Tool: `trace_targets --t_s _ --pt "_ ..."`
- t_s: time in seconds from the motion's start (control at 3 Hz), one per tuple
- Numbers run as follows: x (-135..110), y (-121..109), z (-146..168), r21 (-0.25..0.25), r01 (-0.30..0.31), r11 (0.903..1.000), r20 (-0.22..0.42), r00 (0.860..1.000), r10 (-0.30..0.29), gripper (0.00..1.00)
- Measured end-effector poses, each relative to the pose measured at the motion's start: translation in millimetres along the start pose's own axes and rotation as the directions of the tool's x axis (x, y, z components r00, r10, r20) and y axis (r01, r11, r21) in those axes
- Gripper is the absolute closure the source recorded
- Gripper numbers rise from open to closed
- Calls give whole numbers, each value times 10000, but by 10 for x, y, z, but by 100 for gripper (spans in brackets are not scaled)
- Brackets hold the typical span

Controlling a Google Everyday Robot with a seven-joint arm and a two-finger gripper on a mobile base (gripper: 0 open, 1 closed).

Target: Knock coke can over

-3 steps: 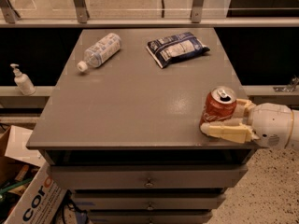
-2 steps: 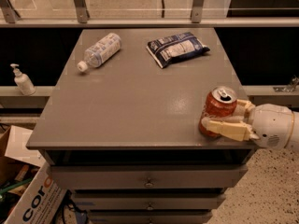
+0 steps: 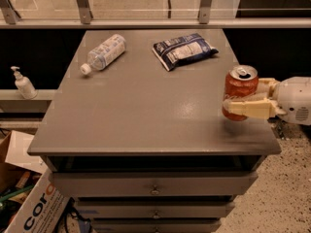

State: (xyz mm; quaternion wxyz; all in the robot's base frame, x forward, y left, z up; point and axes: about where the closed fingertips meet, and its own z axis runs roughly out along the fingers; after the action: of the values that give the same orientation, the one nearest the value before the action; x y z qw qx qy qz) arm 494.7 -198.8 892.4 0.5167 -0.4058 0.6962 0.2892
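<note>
Camera view: gripper (image 3: 242, 101) closed around upright coke can (image 3: 239, 87) near table (image 3: 146, 115) right edge.

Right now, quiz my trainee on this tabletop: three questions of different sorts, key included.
1. True or false: the coke can lies on its side.
2. Where is the gripper? A: at the right edge of the table, its fingers closed on either side of the can. B: above the table's centre, empty. C: by the far left corner.
3. Name the dark blue thing lying to the right of the water bottle at the table's far side.
Key: 1 false, it stands upright. 2 A. 3 the snack bag.
</note>
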Motion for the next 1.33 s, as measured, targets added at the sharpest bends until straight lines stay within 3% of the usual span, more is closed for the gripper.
trace_targets --t_s 0.33,0.67,1.0,1.33 --pt "-175 -257 -94 -103 892 9960 -1203 9887 -898 100" --pt "-374 -395 -48 -579 2418 9686 -2906 9241 -2481 100" --pt "-506 -353 81 -1444 3847 9117 -4259 8074 -4082 100" --pt "-463 -238 182 -2533 4962 8304 -5339 6441 -5478 100"
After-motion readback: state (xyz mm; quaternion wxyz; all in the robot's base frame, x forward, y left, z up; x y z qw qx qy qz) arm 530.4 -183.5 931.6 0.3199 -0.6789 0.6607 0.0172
